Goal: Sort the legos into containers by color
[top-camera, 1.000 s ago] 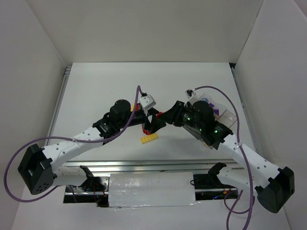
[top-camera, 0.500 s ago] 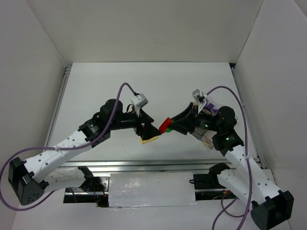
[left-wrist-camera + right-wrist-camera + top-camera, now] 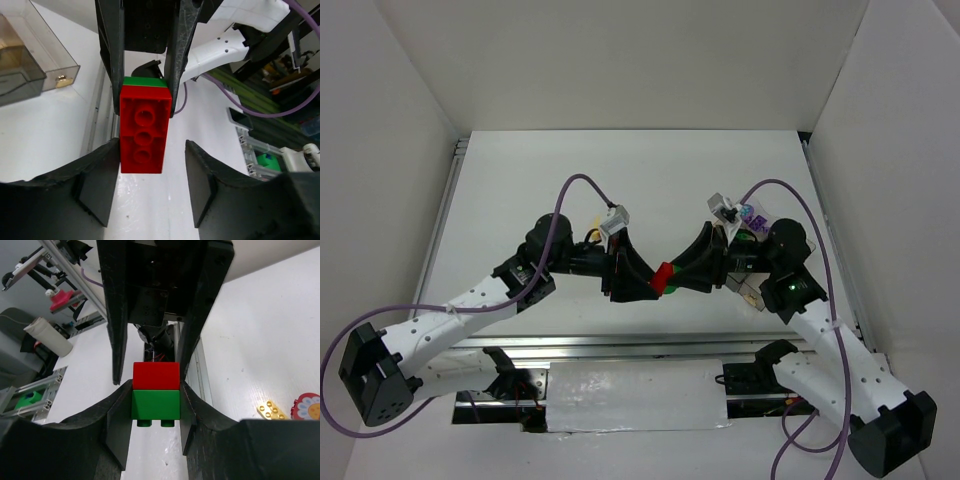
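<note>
While the right gripper (image 3: 155,397) clamps a green plastic brick (image 3: 155,405) joined to a red plastic brick (image 3: 145,127) in the air above the white desk (image 3: 520,180), the left gripper (image 3: 152,155) flanks the red one, jaws apart with a gap on one side. The clear, smoky plastic organizer box (image 3: 35,55) sits on the desk, its contents unreadable. A flat yellow studded plate (image 3: 270,410) lies beside a round red flower-printed piece (image 3: 306,407), which is cut off at the edge.
</note>
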Robot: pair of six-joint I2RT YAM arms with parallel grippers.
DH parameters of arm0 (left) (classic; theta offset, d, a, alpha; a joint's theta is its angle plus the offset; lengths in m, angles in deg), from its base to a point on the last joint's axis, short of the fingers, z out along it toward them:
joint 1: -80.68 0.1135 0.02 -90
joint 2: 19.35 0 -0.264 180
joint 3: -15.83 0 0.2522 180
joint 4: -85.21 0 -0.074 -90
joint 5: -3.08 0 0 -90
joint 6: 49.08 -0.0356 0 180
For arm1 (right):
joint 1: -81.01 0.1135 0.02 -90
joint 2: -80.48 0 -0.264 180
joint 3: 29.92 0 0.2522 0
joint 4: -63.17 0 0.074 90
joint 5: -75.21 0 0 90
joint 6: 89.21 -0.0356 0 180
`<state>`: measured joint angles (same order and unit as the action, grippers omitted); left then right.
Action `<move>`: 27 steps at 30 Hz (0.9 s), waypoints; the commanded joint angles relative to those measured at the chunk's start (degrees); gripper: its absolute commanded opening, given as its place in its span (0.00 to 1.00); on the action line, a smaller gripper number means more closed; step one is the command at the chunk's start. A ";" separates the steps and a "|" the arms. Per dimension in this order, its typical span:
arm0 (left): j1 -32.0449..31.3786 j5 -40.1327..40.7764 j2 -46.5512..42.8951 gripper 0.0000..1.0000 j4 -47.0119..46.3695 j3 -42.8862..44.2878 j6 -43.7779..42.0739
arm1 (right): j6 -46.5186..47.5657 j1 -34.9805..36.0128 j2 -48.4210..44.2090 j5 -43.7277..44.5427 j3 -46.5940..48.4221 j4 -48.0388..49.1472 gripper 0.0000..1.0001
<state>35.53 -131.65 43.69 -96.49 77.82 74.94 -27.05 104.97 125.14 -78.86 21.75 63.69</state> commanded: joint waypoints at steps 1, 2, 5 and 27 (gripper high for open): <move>-0.29 -3.00 -0.12 0.64 -6.51 0.55 1.58 | 1.47 0.64 0.60 0.26 2.87 -1.28 0.00; -0.29 -2.91 -0.12 0.64 -6.25 0.64 1.40 | 1.21 0.73 0.69 0.61 2.87 -1.19 0.00; -0.21 -2.73 0.50 0.62 -5.37 1.17 1.14 | 1.12 1.35 1.56 1.93 3.83 -2.24 0.01; 13.59 -5.02 -8.99 0.00 -5.30 -1.74 6.15 | 7.97 -0.06 5.43 -5.82 5.42 -8.73 0.00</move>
<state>48.08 -134.15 35.82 -100.78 74.91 80.23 -21.21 106.00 130.63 -85.20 24.53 56.61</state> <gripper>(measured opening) 0.468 0.438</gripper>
